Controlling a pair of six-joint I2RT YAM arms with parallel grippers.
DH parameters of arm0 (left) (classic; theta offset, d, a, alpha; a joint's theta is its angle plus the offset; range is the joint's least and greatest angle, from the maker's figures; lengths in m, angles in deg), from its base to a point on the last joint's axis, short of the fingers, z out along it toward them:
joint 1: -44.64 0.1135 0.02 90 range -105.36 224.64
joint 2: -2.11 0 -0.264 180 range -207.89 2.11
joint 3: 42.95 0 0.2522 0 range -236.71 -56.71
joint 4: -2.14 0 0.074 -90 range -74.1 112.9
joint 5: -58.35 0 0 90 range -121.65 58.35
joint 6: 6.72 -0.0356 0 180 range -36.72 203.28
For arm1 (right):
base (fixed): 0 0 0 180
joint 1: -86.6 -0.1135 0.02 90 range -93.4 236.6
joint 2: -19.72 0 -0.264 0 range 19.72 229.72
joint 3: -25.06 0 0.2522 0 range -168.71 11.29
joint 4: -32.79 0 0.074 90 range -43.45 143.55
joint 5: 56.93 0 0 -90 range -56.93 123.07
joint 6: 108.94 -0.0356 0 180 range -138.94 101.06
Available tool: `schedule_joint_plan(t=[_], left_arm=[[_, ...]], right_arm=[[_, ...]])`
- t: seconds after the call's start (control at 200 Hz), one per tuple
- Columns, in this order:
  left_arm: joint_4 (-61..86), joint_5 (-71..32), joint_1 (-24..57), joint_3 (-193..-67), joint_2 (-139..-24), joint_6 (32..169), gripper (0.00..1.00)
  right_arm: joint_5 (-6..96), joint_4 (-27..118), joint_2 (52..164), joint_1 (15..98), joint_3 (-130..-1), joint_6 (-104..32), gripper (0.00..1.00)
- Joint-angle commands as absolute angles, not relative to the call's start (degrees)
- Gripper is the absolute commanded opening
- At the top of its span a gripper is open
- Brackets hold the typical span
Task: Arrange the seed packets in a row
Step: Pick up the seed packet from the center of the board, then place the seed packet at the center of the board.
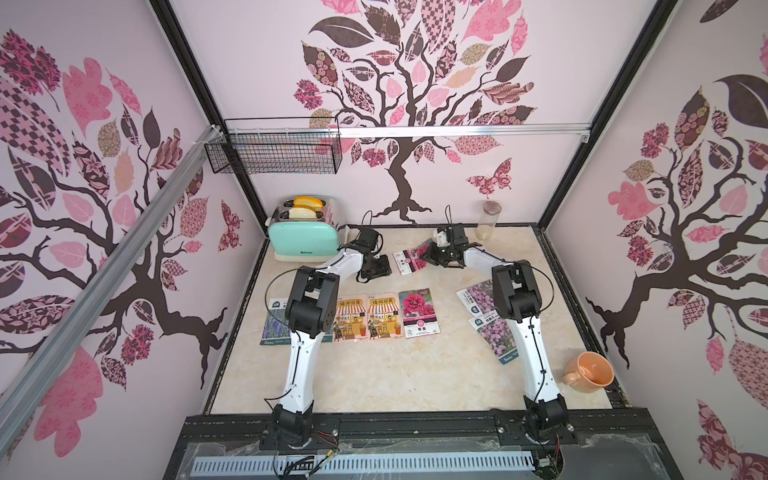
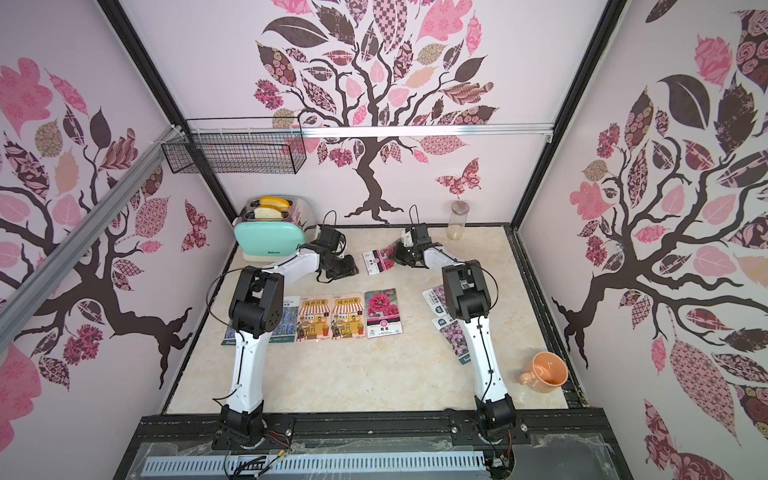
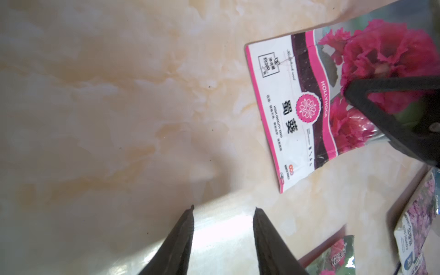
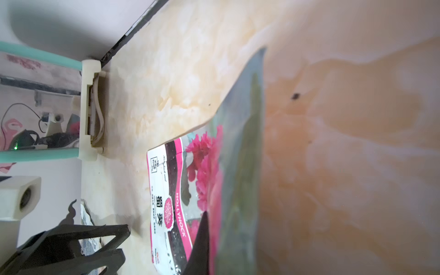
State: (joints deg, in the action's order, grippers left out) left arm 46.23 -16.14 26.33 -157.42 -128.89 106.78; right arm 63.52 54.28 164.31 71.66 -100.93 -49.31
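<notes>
At the back middle lies a magenta bloom seed packet (image 1: 409, 259) (image 2: 377, 262) (image 3: 297, 112) (image 4: 171, 190). My right gripper (image 1: 432, 257) (image 2: 401, 257) (image 4: 209, 219) is shut on its flower end, which curls up off the table. To its left my left gripper (image 1: 376, 268) (image 2: 343, 266) (image 3: 223, 209) hangs open and empty over bare marble. Nearer the front, a row runs from a blue lavender packet (image 1: 274, 328), partly under the left arm, through two orange shop packets (image 1: 351, 318) (image 1: 383, 316) to another magenta packet (image 1: 417, 311). Two lilac packets (image 1: 478, 297) (image 1: 496, 336) lie askew under the right arm.
A mint toaster (image 1: 297, 237) with bread stands at the back left. A glass jar (image 1: 490, 220) is at the back right. An orange mug (image 1: 590, 372) lies at the front right. A wire basket (image 1: 274, 145) hangs on the back wall.
</notes>
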Motion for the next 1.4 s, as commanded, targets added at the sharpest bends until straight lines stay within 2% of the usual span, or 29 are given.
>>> schedule_joint_plan(t=[0.0, 0.19, 0.34, 0.425, 0.64, 0.88, 1.395], left_arm=[[47.2, -16.3, 26.6, -158.2, -129.2, 105.1, 0.45], [46.5, -13.7, 27.2, -160.2, -125.5, 102.9, 0.46], [46.2, -12.5, 27.7, -159.0, -120.0, 99.9, 0.49], [45.5, -12.0, 27.9, -156.5, -116.4, 98.1, 0.52], [42.5, -9.2, 28.1, -149.6, -108.8, 94.2, 0.55], [41.1, 4.4, 27.9, -145.6, -106.3, 92.1, 0.55], [39.2, 6.6, 26.6, -140.8, -104.3, 91.2, 0.56]], right_arm=[[66.6, 54.9, 165.2, 71.5, -102.6, -47.0, 0.0], [80.3, 52.1, 163.8, 74.4, -103.6, -46.4, 0.0], [90.3, 58.8, 159.0, 76.3, -102.8, -38.4, 0.0], [95.0, 59.8, 154.6, 77.0, -97.7, -34.2, 0.0], [99.6, 60.1, 144.0, 76.9, -85.1, -27.2, 0.0], [99.9, 67.6, 139.7, 75.4, -80.8, -19.4, 0.0], [100.2, 67.9, 138.8, 69.1, -80.4, -19.1, 0.0]])
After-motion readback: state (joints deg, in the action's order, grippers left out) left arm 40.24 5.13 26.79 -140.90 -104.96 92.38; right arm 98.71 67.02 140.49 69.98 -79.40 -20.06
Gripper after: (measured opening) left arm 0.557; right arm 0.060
